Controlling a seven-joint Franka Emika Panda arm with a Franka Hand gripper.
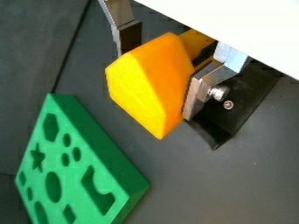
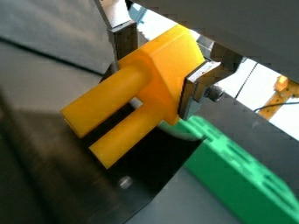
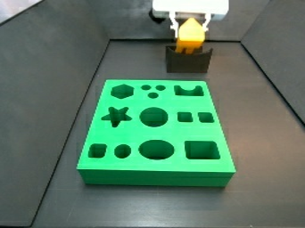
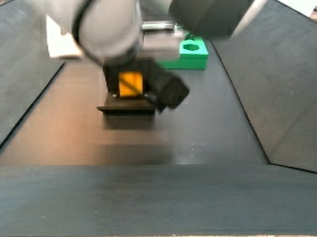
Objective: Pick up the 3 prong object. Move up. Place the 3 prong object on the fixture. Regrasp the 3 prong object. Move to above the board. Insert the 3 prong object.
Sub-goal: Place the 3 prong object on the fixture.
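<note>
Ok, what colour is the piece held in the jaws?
Orange-yellow: the 3 prong object, between the gripper jaws above the fixture, clearest in a wrist view.

hand clamped, above fixture

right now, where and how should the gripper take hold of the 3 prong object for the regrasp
Grip the chunky block body of the 3 prong object, coming from above. It sits at the fixture with the gripper over it; in a wrist view the silver fingers already flank the body's flat sides, and in the other the prongs stick out clear, likely best left free for the board.
</note>
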